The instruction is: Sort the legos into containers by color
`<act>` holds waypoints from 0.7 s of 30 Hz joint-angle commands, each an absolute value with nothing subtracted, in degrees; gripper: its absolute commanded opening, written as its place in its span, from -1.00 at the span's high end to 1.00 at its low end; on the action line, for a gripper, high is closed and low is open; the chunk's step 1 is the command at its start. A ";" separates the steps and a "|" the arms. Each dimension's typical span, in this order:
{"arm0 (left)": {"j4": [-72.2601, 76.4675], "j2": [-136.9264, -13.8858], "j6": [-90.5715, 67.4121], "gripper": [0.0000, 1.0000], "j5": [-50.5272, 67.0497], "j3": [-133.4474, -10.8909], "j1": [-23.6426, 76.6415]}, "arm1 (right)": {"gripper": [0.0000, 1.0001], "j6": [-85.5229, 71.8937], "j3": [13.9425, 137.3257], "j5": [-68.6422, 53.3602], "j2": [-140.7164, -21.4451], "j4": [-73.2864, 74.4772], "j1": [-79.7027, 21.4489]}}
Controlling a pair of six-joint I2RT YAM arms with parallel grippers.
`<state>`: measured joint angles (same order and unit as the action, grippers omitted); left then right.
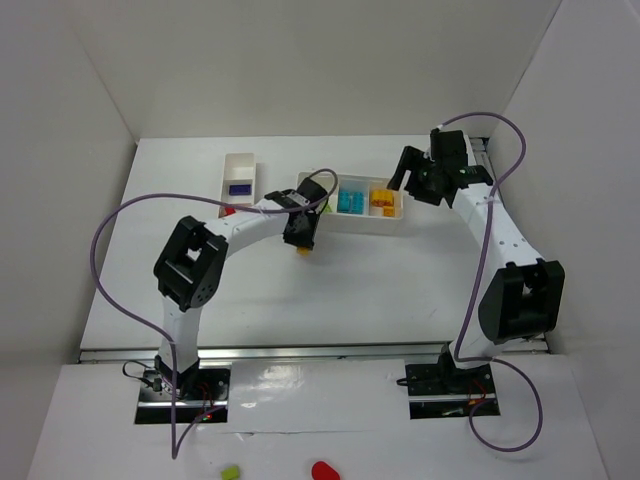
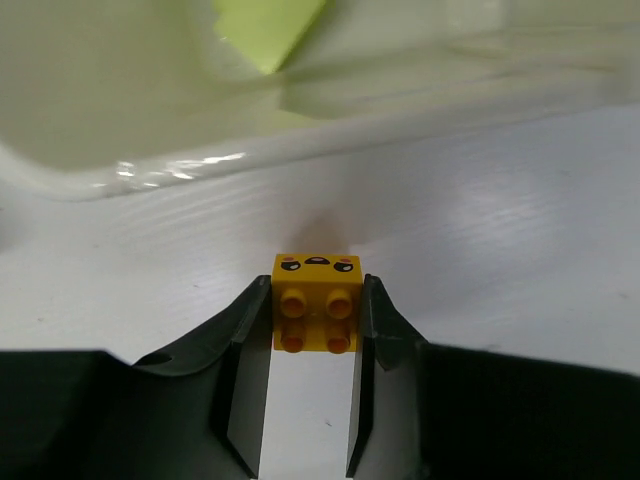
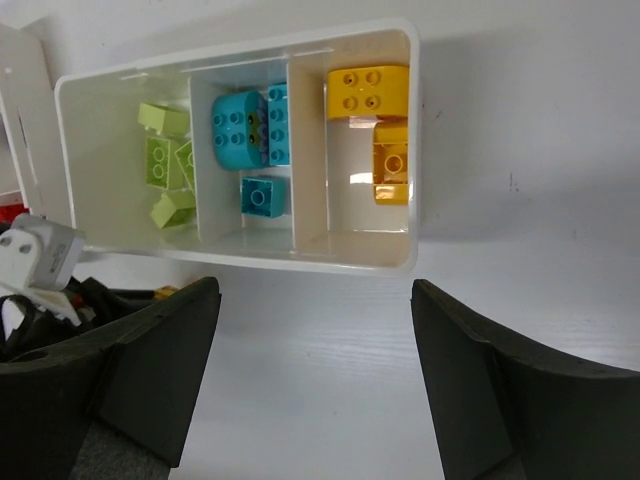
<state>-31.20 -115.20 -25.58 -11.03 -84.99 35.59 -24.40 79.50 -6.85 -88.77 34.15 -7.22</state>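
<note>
My left gripper (image 1: pixel 301 243) is shut on a yellow brick (image 2: pixel 316 303) with a printed face, held at its fingertips just in front of the near wall of a white three-part tray (image 1: pixel 360 224). The brick also shows in the top view (image 1: pixel 303 250). That tray (image 3: pixel 250 262) holds lime green bricks (image 3: pixel 165 165), cyan bricks (image 3: pixel 250 130) and yellow bricks (image 3: pixel 372 95), one colour per compartment. My right gripper (image 3: pixel 315 300) is open and empty, hovering near the tray's right end (image 1: pixel 405 172). A second white tray (image 1: pixel 241 160) at the left holds a blue brick (image 1: pixel 240 188); a red brick (image 1: pixel 229 211) shows at its near end.
A lime green brick (image 1: pixel 231 471) and a red brick (image 1: pixel 324 470) lie on the near ledge in front of the arm bases. Purple cables loop beside both arms. White walls close in the table at the left, back and right.
</note>
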 commanded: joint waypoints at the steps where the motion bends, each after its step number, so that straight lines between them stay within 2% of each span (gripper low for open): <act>1: -33.13 -110.57 -23.12 1.00 -5.03 -89.46 38.23 | -0.69 -24.17 80.68 -2.47 -87.45 34.36 -7.38; 8: -32.61 -112.14 -20.74 1.00 8.51 -104.31 41.66 | -0.76 -31.10 77.61 16.05 -82.63 35.07 -7.38; 16: -31.03 -126.29 -23.81 1.00 13.00 -126.09 40.52 | -0.83 -29.01 70.15 25.39 -73.13 31.46 -7.38; 21: -24.98 -131.04 -27.24 0.93 17.48 -129.11 37.62 | -0.85 -24.18 63.56 25.31 -65.42 26.11 -7.38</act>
<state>-28.25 -128.42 -24.49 13.58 -127.44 39.40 -27.40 66.67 22.35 -69.84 31.66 -7.22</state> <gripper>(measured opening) 0.373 0.926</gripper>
